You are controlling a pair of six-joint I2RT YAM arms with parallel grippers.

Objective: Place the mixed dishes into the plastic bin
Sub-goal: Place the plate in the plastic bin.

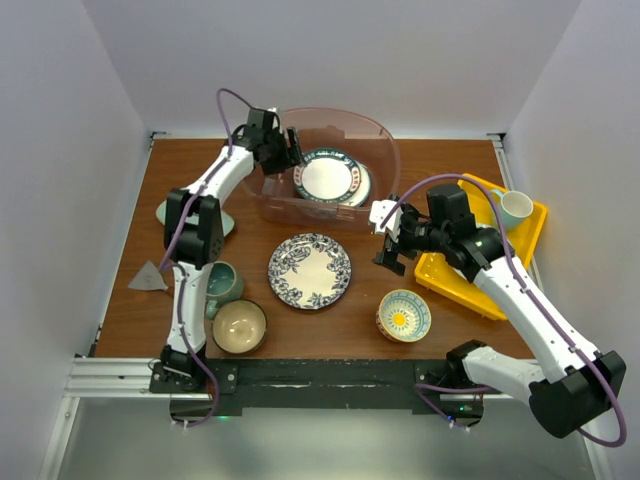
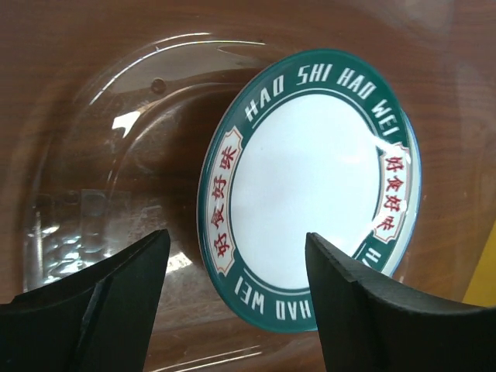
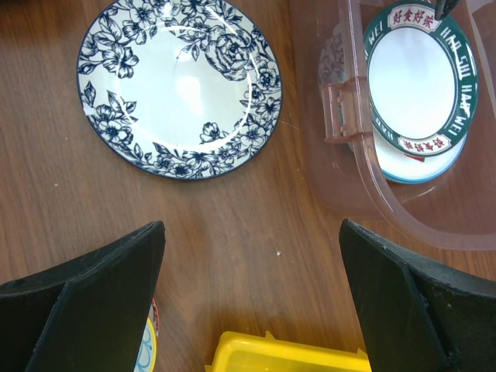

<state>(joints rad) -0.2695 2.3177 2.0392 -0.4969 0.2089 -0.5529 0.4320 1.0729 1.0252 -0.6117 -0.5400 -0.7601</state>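
Jaws of the left gripper [image 2: 236, 240] stood parted over the green-rimmed plate [image 2: 310, 186] in the plastic bin [image 1: 330, 125] at the table [image 1: 140, 300]'s far edge; the right gripper [image 3: 252, 229] gaped empty.

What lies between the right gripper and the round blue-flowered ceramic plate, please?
Only bare wooden tabletop, as the right wrist view shows, separates the right gripper from the blue-flowered plate.

Brown wooden table [image 1: 322, 330], plain white walls [image 1: 60, 150] on three sides, metal rail [image 1: 110, 378] along near edge, even light
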